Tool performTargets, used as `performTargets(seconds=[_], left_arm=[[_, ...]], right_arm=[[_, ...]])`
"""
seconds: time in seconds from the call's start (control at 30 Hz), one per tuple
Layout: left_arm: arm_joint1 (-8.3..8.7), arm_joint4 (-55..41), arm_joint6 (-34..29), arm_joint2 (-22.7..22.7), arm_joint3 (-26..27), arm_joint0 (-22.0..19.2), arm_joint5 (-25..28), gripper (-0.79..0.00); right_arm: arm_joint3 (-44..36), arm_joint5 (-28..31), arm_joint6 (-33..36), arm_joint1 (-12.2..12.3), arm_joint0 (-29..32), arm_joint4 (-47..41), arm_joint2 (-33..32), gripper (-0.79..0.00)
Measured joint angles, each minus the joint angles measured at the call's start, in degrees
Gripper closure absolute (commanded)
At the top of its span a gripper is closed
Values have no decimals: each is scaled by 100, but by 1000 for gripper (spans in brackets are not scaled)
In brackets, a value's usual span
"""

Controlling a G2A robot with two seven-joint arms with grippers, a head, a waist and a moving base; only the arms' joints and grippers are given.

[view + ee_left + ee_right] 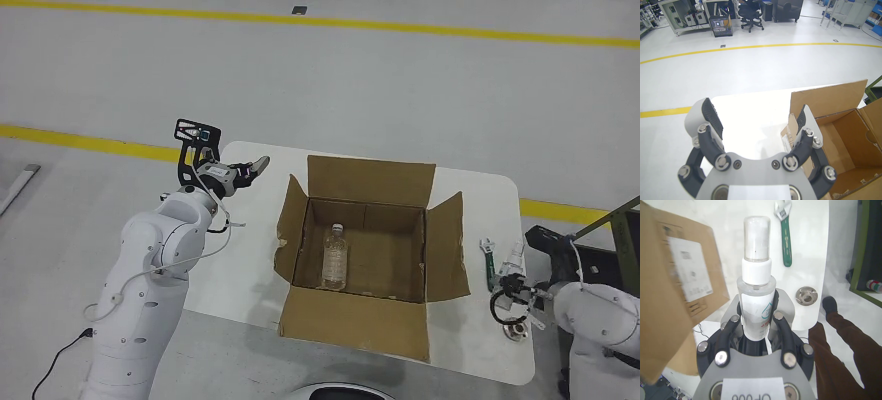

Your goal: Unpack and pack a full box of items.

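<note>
Spray bottle (756, 289): pinched in right gripper (756, 315) — long axis in line with the wrist, cap pointed outward.
Label: white, wrapped on its body.
Left gripper (757, 121): spread wide.

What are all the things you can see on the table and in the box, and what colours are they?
table: 1, white, under everything
cardboard box: 1, brown, open in the middle of the table
plastic bottle: 1, clear, lying inside the cardboard box
spray bottle: 1, clear with a white collar, held up right of the cardboard box
adjustable wrench: 1, green handle with a silver head, flat on the table right of the cardboard box
metal flange: 1, silver, on the table near its right edge
left gripper: 1, silver and black, open, above the table left of the cardboard box
right gripper: 1, silver and black, shut on the spray bottle
</note>
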State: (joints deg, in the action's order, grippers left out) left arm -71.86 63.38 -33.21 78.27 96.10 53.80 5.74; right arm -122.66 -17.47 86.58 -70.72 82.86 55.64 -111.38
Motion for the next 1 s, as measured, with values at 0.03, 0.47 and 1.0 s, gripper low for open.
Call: performTargets(seconds=[0.03, 0.47, 1.0], left_arm=[[0, 0, 0, 0, 0, 0, 0, -785], [0, 0, 0, 0, 0, 0, 0, -785], [0, 0, 0, 0, 0, 0, 0, -785]], right_arm=[[-259, -30, -3, 3, -11, -220, -136, 0], [-1198, -120, -272, 63, -209, -2113, -305, 0], [101, -1590, -1704, -5, -784, -756, 3087, 0]])
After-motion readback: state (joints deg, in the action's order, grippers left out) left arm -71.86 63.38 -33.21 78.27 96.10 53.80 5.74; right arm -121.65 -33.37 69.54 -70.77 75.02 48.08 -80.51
